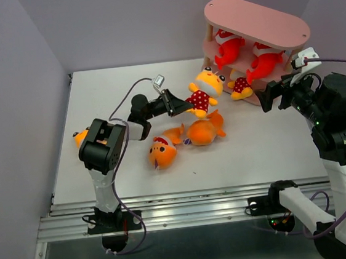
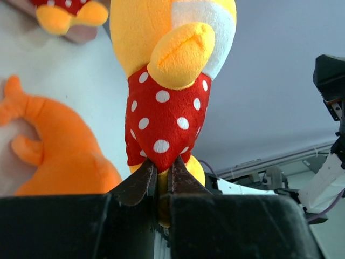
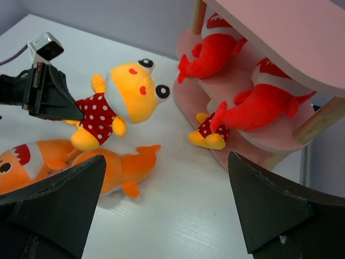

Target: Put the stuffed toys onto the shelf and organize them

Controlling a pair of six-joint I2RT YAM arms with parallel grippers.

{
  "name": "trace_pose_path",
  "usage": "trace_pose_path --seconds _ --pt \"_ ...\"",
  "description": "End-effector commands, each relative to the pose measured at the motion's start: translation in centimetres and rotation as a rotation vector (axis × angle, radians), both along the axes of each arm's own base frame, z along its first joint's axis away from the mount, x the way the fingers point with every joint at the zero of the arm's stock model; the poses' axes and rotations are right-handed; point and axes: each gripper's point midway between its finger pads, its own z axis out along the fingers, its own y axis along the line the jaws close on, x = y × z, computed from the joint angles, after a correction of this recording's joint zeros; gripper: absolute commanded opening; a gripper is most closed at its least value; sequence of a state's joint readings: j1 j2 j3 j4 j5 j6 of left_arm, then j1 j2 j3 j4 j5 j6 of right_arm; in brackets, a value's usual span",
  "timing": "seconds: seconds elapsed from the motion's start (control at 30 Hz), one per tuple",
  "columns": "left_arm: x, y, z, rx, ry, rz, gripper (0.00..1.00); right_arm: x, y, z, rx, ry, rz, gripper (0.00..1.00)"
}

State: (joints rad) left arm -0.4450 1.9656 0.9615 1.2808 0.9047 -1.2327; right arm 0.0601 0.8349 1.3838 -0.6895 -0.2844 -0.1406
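Note:
My left gripper (image 1: 179, 104) (image 2: 160, 172) is shut on the lower end of a yellow stuffed toy in red white-dotted clothes (image 1: 205, 92) (image 2: 167, 108) (image 3: 126, 94), left of the pink shelf (image 1: 254, 19) (image 3: 302, 43). Two red sharks (image 1: 229, 48) (image 1: 264, 63) lie on the middle tier. A second dotted yellow toy (image 1: 241, 88) (image 3: 210, 132) sits at the bottom tier's edge. Two orange sharks (image 1: 204, 130) (image 1: 163, 152) lie on the table below the held toy. My right gripper (image 1: 269, 98) (image 3: 167, 199) stands open and holds nothing, just in front of the shelf.
Another yellow-orange plush (image 1: 81, 137) peeks out at the table's left edge, behind the left arm's elbow. Grey walls close in the back and both sides. The metal rail (image 1: 187, 205) runs along the near edge.

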Motion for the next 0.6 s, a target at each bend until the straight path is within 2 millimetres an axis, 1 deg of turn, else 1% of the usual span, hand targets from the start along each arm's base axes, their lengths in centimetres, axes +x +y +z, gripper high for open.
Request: trace_pose_path --seconds 0.0,0.07,0.13,0.3,0.33,0.5,0.57 --pt "1.6 -0.9 5.0 -0.032 -0.243 -0.009 0.0 0.5 -0.6 1.2 0.022 -0.054 -0.038 1.0" --pt "2.6 -1.4 3.9 0.021 -0.196 -0.009 0.0 0.6 -0.7 1.3 0.025 -0.053 -0.043 1.0" --pt "3.5 -1.7 4.1 0.026 -0.19 -0.011 0.0 0.5 -0.8 1.4 0.025 -0.056 -0.045 1.0" --pt "4.4 -2.0 4.0 0.03 -0.166 -0.013 0.0 0.3 -1.0 1.7 0.024 -0.068 -0.058 1.0" --pt "4.6 -2.0 3.7 0.033 -0.162 -0.013 0.0 0.2 -1.0 1.7 0.024 -0.07 -0.058 1.0" --pt "5.4 -1.1 3.0 0.041 -0.152 0.018 0.0 0.1 -1.1 1.5 0.024 -0.068 -0.063 1.0" --pt "5.7 -0.3 2.2 0.042 -0.131 0.043 0.0 0.0 -1.1 1.5 0.022 -0.069 -0.063 1.0"
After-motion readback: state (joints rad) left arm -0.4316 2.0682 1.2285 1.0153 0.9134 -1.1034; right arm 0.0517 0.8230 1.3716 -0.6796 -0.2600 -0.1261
